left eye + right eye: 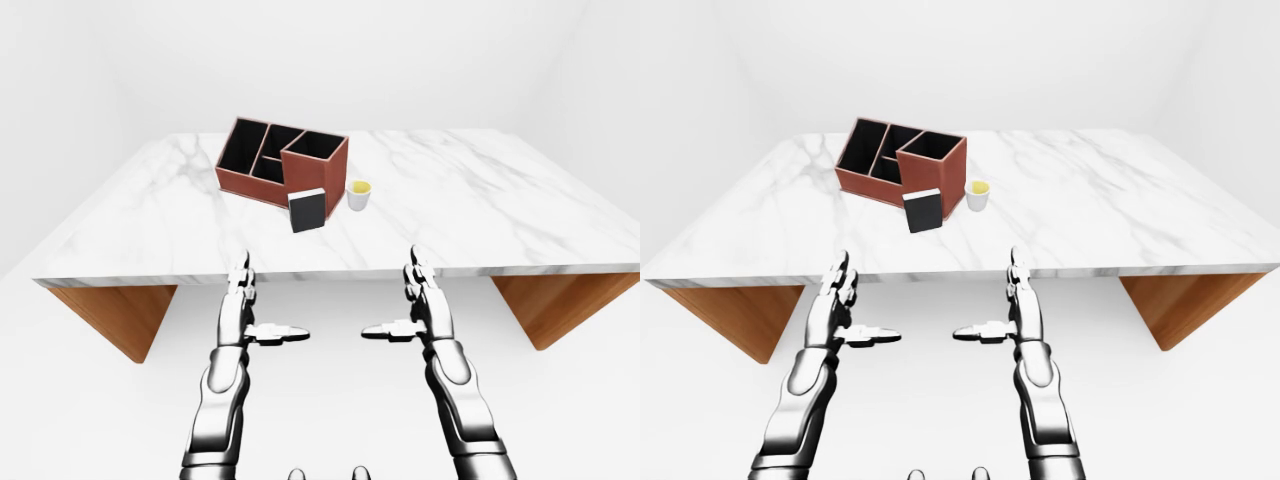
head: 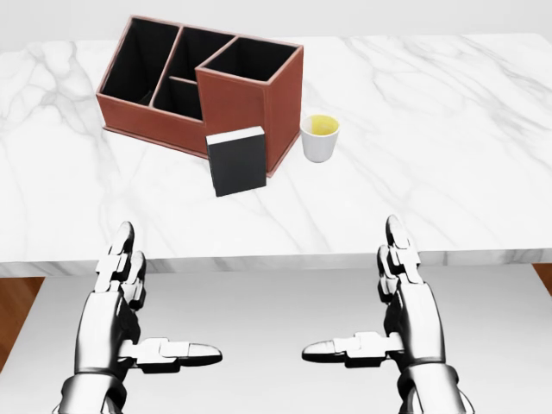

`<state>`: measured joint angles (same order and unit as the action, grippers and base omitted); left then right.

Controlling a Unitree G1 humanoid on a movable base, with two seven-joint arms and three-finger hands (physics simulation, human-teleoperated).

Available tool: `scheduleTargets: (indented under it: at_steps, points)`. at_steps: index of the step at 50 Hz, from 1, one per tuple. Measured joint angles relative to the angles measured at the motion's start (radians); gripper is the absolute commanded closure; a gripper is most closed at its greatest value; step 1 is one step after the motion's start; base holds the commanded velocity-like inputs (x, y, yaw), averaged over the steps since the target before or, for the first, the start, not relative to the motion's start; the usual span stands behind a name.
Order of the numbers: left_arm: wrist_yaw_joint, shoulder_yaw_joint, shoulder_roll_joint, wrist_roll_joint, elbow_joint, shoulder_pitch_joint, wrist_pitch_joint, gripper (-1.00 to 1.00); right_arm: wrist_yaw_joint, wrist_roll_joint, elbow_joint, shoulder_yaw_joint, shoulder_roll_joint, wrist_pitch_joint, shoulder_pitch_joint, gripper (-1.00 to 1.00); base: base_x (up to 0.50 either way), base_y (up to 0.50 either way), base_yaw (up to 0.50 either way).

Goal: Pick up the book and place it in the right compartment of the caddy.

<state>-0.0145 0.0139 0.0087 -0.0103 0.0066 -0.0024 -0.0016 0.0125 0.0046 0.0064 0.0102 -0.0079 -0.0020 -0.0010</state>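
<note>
Hiding part of the caddy wall, the book.

Both hands, left hand and right hand, open, below the table edge, nothing between them and it. Book stands upright in front of the caddy wall; cup just right of it crowds that side. Left of book: bare marble.
</note>
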Motion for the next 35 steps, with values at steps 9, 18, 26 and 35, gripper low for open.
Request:
scheduleTargets:
  at_steps: [9,18,26,35]
  points:
    - [-0.019,0.017,0.008,-0.012,0.004,-0.001,0.003,-1.00,0.017,-0.012,0.014,0.006,-0.007,-0.016,0.004,-1.00,0.00,0.00,0.00]
    - [-0.032,0.024,0.006,-0.020,0.004,0.000,0.004,-1.00,0.027,-0.035,0.026,0.007,-0.016,-0.037,0.010,-1.00,0.00,0.09,0.00]
    - [-0.037,0.030,0.010,-0.020,0.002,0.002,0.001,-1.00,0.033,-0.058,0.019,0.002,-0.014,-0.042,0.021,-1.00,0.00,0.50,0.00]
    - [-0.039,0.035,0.015,-0.019,-0.006,0.006,-0.003,-1.00,0.040,-0.072,0.009,0.006,-0.015,-0.045,0.026,-1.00,0.00,0.50,0.00]
